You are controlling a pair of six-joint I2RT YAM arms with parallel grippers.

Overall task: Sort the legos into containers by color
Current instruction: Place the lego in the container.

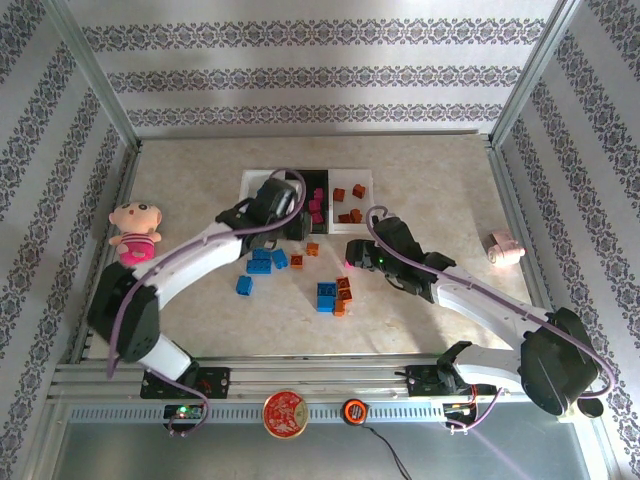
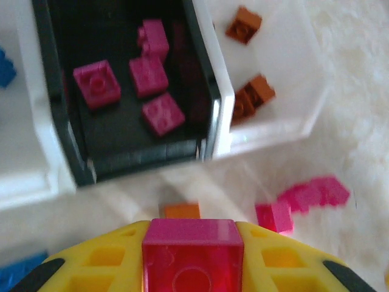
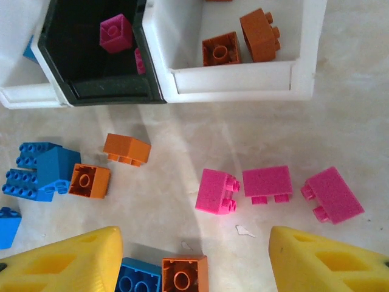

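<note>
Desk [image 1: 430, 170]: plenty loose on it. Containers: black bin [image 2: 140, 159] just ahead of the left claw [image 2: 192, 252], four magenta bricks [image 2: 96, 84] inside. White bin [image 3: 231, 82] ahead of the right claw [image 3: 194, 243] has a few orange bricks [image 3: 261, 33]. Other white bin [image 2: 24, 176] shows a bit of blue at its edge. Left claw pinching one magenta lego [image 2: 192, 271], short of the black bin, not over it. Right claw spread, nothing in it. Three loose magenta legos [image 3: 267, 182] lie just ahead of it; blue cluster [image 3: 45, 170] and orange strays [image 3: 126, 149] sit ahead toward its left finger. Judgement: under half sorted. The pinched brick goes in black next.
</note>
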